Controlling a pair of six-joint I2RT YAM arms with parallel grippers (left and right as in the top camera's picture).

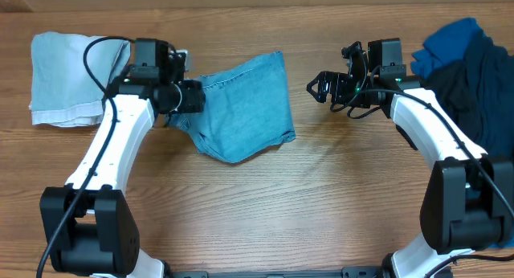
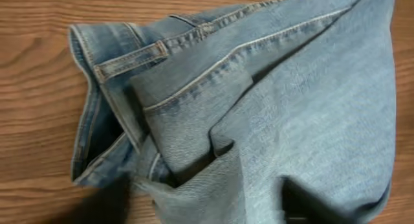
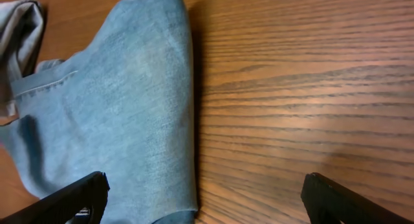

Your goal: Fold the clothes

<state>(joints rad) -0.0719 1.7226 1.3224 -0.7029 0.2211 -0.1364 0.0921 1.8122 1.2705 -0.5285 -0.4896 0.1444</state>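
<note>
Jeans [image 1: 241, 105] bunched; left jaws' grip cannot be told; right jaws gape empty.

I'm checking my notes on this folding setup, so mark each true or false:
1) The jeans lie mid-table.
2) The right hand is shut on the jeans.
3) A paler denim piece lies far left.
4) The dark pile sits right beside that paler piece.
1) True: the jeans lie folded over in the middle of the table.
2) False: the right hand is open and empty, over bare wood right of the jeans.
3) True: the paler denim piece lies far left.
4) False: the dark pile sits far right, at the opposite end.
</note>
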